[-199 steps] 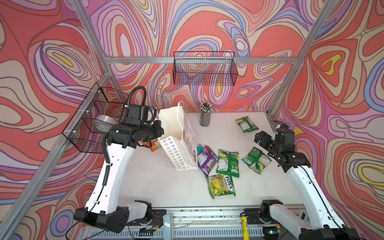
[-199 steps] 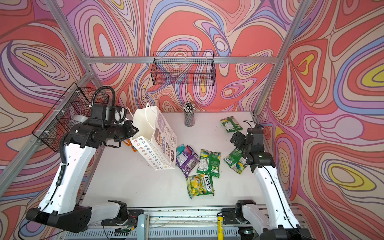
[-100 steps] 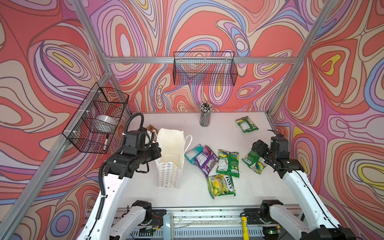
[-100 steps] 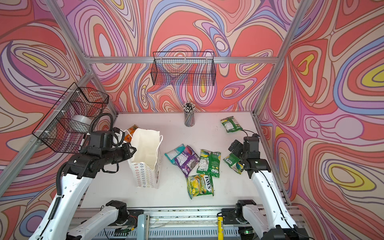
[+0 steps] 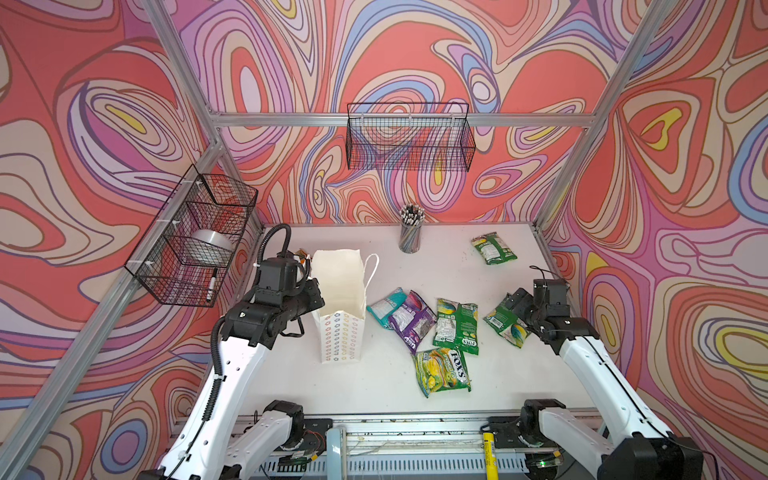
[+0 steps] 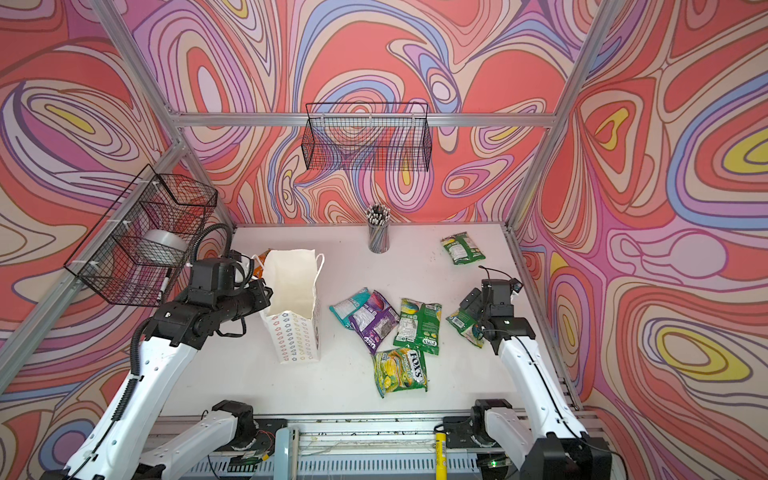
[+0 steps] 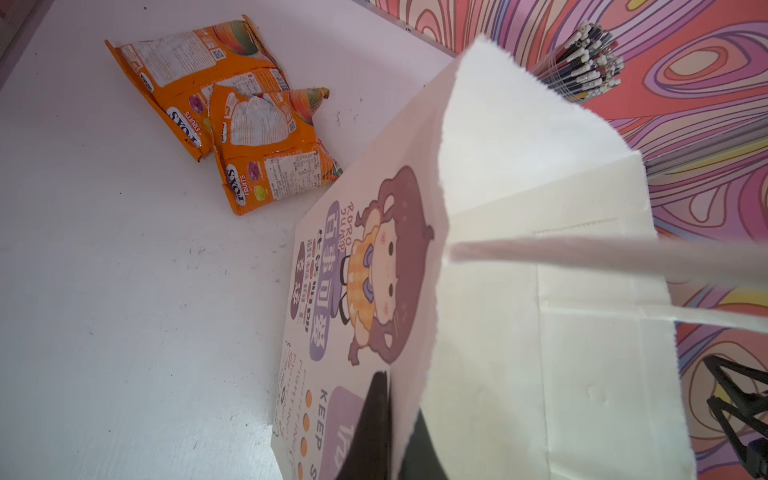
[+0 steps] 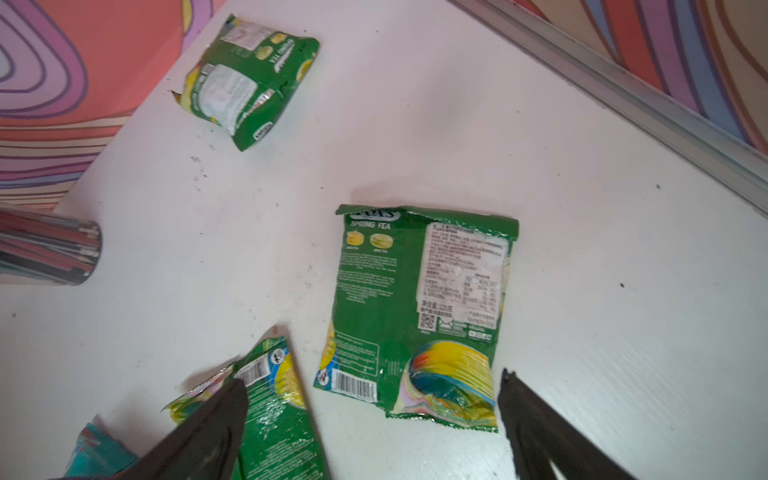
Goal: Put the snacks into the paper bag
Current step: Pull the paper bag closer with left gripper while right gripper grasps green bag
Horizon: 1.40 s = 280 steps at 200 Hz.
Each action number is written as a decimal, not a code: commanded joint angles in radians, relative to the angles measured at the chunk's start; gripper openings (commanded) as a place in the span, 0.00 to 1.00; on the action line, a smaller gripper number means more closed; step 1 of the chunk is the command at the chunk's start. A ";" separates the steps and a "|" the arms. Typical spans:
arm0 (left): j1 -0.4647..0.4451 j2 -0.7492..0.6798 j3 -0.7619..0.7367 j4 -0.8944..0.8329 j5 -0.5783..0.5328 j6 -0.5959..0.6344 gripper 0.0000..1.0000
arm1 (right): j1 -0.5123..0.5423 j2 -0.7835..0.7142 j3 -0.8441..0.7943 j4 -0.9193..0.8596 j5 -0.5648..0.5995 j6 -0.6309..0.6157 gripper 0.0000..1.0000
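Paper bag (image 5: 338,303) stands upright, mouth open, left of table centre. Left gripper (image 7: 388,415) is clamped tight on its left rim. Two orange pouches (image 7: 232,124) lie overlapping just beyond the bag, far left. To its right a teal pouch (image 5: 386,307), a purple pouch (image 5: 411,322) and two green pouches (image 5: 455,326) lie clustered. Right gripper (image 8: 370,380), jaws wide apart and empty, is over a lone green pouch (image 8: 419,316) near the right edge. Another far green pouch (image 5: 493,248) lies far right, with the pencil cup (image 5: 410,239) at the far wall.

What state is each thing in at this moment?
bag: upright, mouth open, no snack visible inside.
left gripper: shut on bag rim.
right gripper: open, over a green pouch.
orange pouches: two, lying flat, overlapping, outside bag.
middle pouches: lying flat, some overlapping.
pencil cup: upright, full.
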State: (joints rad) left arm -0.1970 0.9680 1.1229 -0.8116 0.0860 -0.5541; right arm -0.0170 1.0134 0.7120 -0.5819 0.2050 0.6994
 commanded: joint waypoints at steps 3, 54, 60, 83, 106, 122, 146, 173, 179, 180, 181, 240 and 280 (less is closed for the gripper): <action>0.001 -0.006 -0.025 0.086 0.002 -0.013 0.00 | -0.005 0.037 -0.018 -0.058 0.094 0.089 0.98; 0.013 -0.027 -0.061 0.092 0.064 0.030 0.00 | -0.021 0.214 0.000 -0.110 0.131 0.175 0.98; 0.014 -0.030 -0.063 0.088 0.064 0.037 0.00 | -0.020 0.234 0.008 -0.108 0.124 0.175 0.98; 0.024 -0.041 -0.077 0.095 0.082 0.042 0.00 | -0.020 0.288 0.011 -0.044 0.067 0.142 0.98; 0.039 -0.045 -0.085 0.113 0.121 0.038 0.00 | -0.020 0.345 0.041 -0.001 0.016 0.088 0.98; 0.048 -0.043 -0.089 0.114 0.127 0.039 0.00 | -0.020 0.362 0.054 0.020 0.008 0.068 0.99; 0.051 -0.041 -0.089 0.117 0.138 0.042 0.00 | -0.020 0.388 0.064 0.067 -0.023 0.038 0.99; 0.058 -0.042 -0.089 0.119 0.151 0.047 0.00 | -0.021 0.453 0.085 0.082 -0.044 0.029 0.98; 0.061 -0.042 -0.090 0.121 0.154 0.048 0.00 | -0.021 0.472 0.093 0.075 -0.048 0.033 0.98; 0.061 -0.043 -0.090 0.121 0.154 0.049 0.00 | -0.021 0.474 0.093 0.075 -0.050 0.034 0.98; 0.062 -0.043 -0.090 0.122 0.155 0.049 0.00 | -0.020 0.476 0.093 0.075 -0.051 0.034 0.98; 0.074 -0.048 -0.094 0.136 0.197 0.052 0.00 | -0.021 0.516 0.098 0.053 -0.049 0.069 0.86; 0.085 -0.047 -0.094 0.142 0.213 0.055 0.00 | -0.021 0.481 0.086 0.074 -0.052 0.048 0.47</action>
State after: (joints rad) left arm -0.1230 0.9325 1.0397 -0.7044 0.2741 -0.5156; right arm -0.0341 1.5082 0.8017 -0.5056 0.1661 0.7536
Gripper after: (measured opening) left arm 0.065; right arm 0.550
